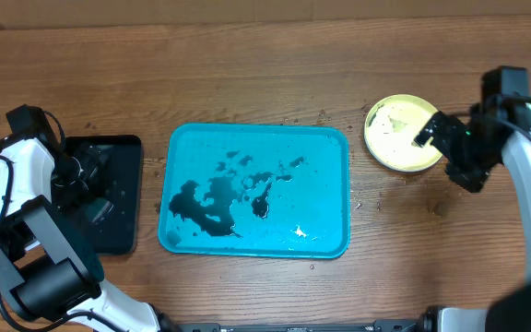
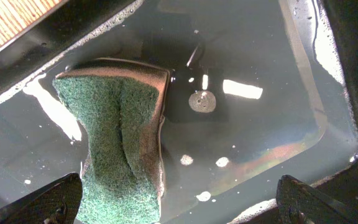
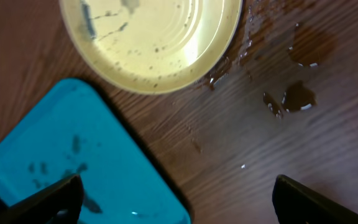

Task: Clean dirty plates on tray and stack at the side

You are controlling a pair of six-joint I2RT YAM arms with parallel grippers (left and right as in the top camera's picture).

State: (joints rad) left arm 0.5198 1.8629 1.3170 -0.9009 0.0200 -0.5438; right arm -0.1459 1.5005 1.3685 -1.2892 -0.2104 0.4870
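At upper right of overhead view, plate (image 1: 396, 136) beside smeared tray (image 1: 321, 166); right gripper (image 3: 179, 202) spread, empty; left gripper (image 2: 182, 202) spread above soaking sponge (image 2: 120, 143).

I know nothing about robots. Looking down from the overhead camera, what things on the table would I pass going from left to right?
black tray → turquoise tray → yellow-green plate
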